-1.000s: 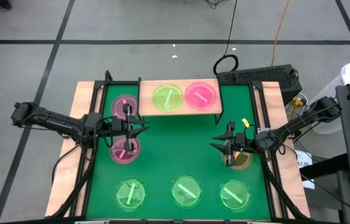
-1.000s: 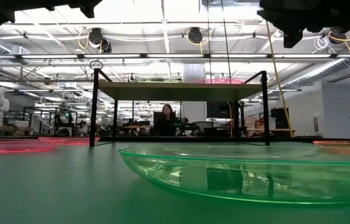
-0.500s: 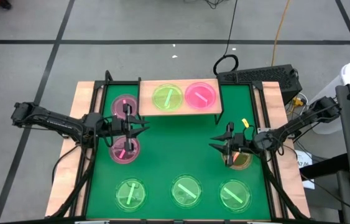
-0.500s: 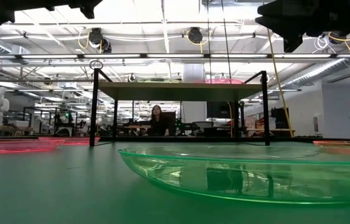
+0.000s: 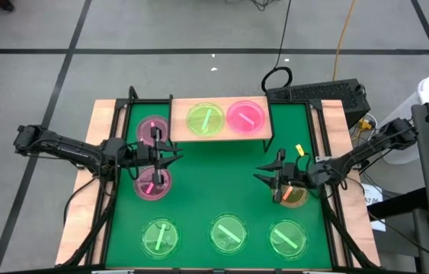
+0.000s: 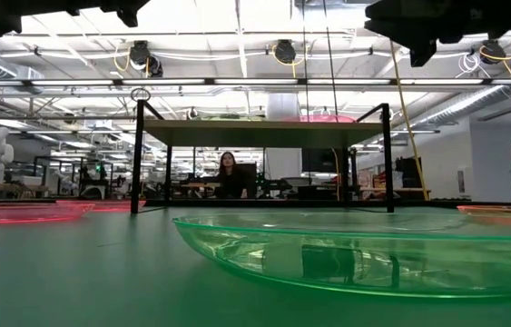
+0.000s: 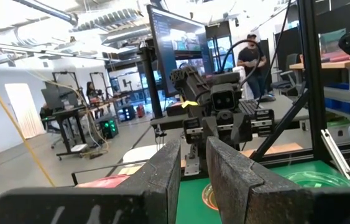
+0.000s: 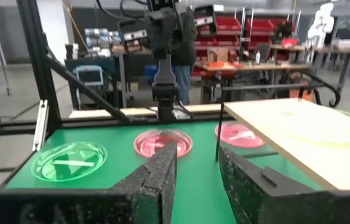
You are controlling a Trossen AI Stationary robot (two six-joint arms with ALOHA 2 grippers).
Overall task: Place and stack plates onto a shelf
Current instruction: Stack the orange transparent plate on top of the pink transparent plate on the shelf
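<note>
Two translucent round plates, green (image 5: pixel 206 119) and pink (image 5: pixel 245 116), sit on the light wooden shelf (image 5: pixel 220 137); six wait on the green mat (image 5: pixel 214 183) from above. Low view: clear room under the shelf. Wrist views: left gripper (image 7: pixel 190 171) and right gripper (image 8: pixel 196 171) part-open, empty.

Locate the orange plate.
In the high view, the orange plate lies on the green mat's right side, partly under the right gripper.
</note>
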